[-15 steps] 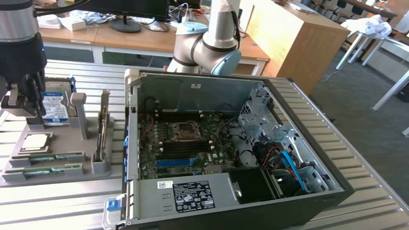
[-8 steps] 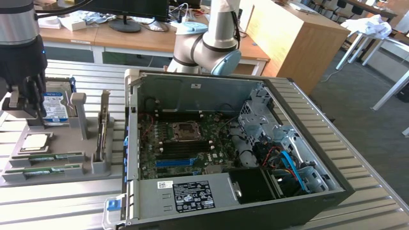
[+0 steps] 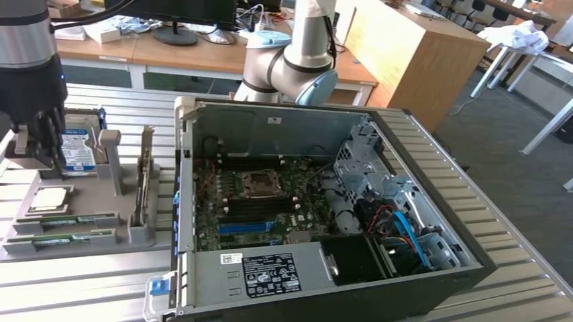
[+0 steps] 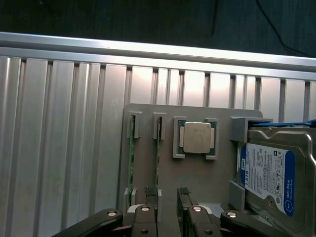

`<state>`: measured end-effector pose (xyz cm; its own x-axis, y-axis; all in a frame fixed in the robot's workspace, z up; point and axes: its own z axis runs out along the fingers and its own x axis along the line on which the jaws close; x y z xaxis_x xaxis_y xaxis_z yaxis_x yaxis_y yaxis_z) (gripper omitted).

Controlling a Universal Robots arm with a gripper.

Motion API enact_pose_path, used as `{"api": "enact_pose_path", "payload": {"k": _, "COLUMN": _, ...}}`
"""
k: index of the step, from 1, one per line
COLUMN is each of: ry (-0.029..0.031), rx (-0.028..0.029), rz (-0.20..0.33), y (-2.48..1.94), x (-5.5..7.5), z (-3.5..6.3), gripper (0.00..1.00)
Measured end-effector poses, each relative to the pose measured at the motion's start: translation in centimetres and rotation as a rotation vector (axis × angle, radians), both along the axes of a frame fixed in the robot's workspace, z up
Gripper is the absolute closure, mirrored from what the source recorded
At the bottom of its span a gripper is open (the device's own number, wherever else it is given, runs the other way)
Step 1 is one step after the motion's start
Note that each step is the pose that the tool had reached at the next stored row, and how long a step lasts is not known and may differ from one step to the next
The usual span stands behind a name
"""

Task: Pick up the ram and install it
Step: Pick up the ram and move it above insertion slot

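Two ram sticks (image 3: 67, 221) lie side by side in the grey holder tray (image 3: 90, 251) at the exterior view's left. From the wrist they appear edge-on as thin green strips (image 4: 158, 165) beside the square silver processor (image 4: 196, 138). My gripper (image 4: 167, 193) hangs above the tray, open, with nothing between its fingers. One fingertip (image 4: 150, 191) sits close to the stick nearer the processor. In the exterior view the black gripper (image 3: 36, 151) hovers over the tray's ram and processor. The open computer case (image 3: 268, 121) shows its motherboard (image 3: 259, 194) with dark memory slots.
A blue-labelled hard drive (image 4: 269, 177) stands in the tray next to the processor. Upright grey posts (image 3: 109, 161) rise from the tray. The ribbed metal table (image 3: 90, 282) carries tray and case. The arm's base (image 3: 296, 60) stands behind the case.
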<state>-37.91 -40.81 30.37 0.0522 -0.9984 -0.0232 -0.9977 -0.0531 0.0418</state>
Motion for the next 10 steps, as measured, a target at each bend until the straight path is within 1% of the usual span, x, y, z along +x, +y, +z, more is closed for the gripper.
{"api": "enact_pose_path", "payload": {"k": 10, "ry": 0.0001, "rx": 0.0000, "rz": 0.000, "y": 0.00, "x": 0.00, "z": -0.60, "gripper": 0.70}}
